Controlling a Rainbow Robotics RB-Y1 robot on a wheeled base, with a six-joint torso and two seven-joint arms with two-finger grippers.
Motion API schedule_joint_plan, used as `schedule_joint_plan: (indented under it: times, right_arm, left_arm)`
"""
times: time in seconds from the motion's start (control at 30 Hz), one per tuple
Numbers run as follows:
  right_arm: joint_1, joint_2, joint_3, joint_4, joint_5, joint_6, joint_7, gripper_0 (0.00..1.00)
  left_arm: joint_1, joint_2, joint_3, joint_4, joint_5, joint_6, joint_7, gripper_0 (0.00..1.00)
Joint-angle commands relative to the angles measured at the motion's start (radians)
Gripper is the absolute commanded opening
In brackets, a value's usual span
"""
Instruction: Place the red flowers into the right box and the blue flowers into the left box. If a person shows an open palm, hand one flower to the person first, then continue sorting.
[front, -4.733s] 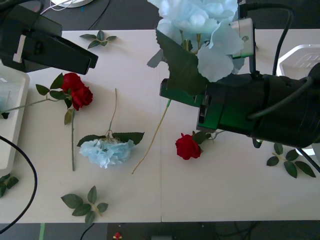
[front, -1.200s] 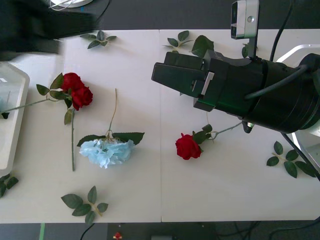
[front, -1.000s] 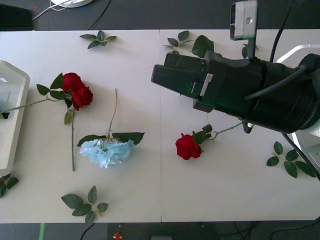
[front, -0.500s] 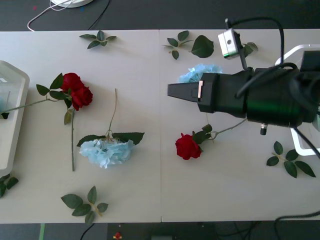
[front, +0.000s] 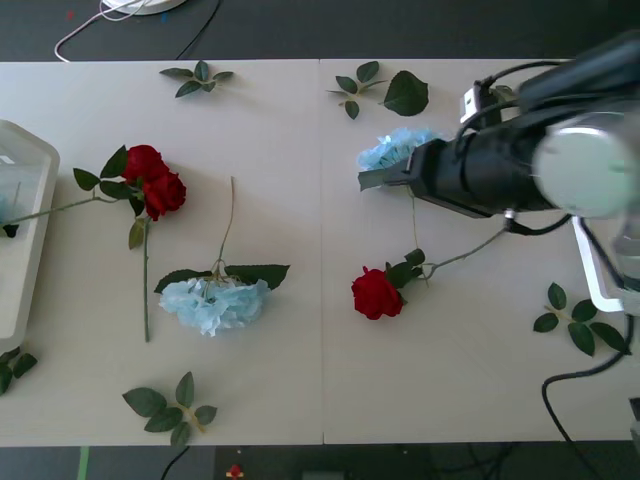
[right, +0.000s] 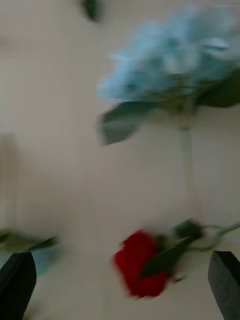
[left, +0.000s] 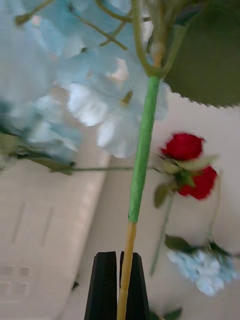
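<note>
My left gripper (left: 118, 287) is shut on the green and yellow stem of a blue flower (left: 75, 75), held above the left box (left: 45, 230). Beyond it lie two red flowers (left: 192, 162). My right gripper (front: 372, 180) is open and hovers beside another blue flower (front: 398, 150) at the table's middle right, which also fills the right wrist view as a blue flower (right: 170, 70) with a red flower (right: 142, 270) near it. In the front view, two red flowers (front: 155, 178) lie at the left, one red flower (front: 375, 293) and a blue flower (front: 215, 303) lie mid-table. The left box (front: 25, 240) sits at the left edge.
Part of the right box's white rim (front: 592, 275) shows at the right edge behind my right arm. Loose leaf sprigs lie at the back (front: 198, 78), back middle (front: 385, 88), front left (front: 172, 405) and right (front: 578, 325). A white cable (front: 110, 20) runs behind the table.
My right arm has drawn back to the right, uncovering the blue flower beneath it. The left arm has left the front view's top left corner. The blue flower held close to the camera is gone.
</note>
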Motion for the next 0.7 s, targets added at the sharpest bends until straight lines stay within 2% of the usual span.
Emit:
schedule_joint_plan:
  times: [0.03, 0.13, 0.4, 0.7]
  right_arm:
    - [-0.076, 0.003, 0.084, 0.142, 0.113, -0.015, -0.036, 1.0]
    - [-0.077, 0.02, 0.103, 0.228, 0.159, -0.064, -0.028, 1.0]
    - [-0.134, 0.096, 0.135, 0.46, 0.303, -0.162, 0.011, 1.0]
    - [-0.203, 0.159, 0.153, 0.722, 0.357, -0.389, 0.174, 1.0]
  left_arm:
    - [-0.001, 0.016, -0.013, 0.086, -0.028, -0.034, -0.174, 0.0]
    - [-0.001, 0.005, -0.026, 0.144, -0.028, -0.047, -0.242, 0.0]
    - [-0.003, -0.027, -0.138, 0.256, -0.026, -0.228, -0.408, 0.0]
    - [-0.003, -0.111, -0.188, 0.393, -0.026, -0.3, -0.506, 0.0]
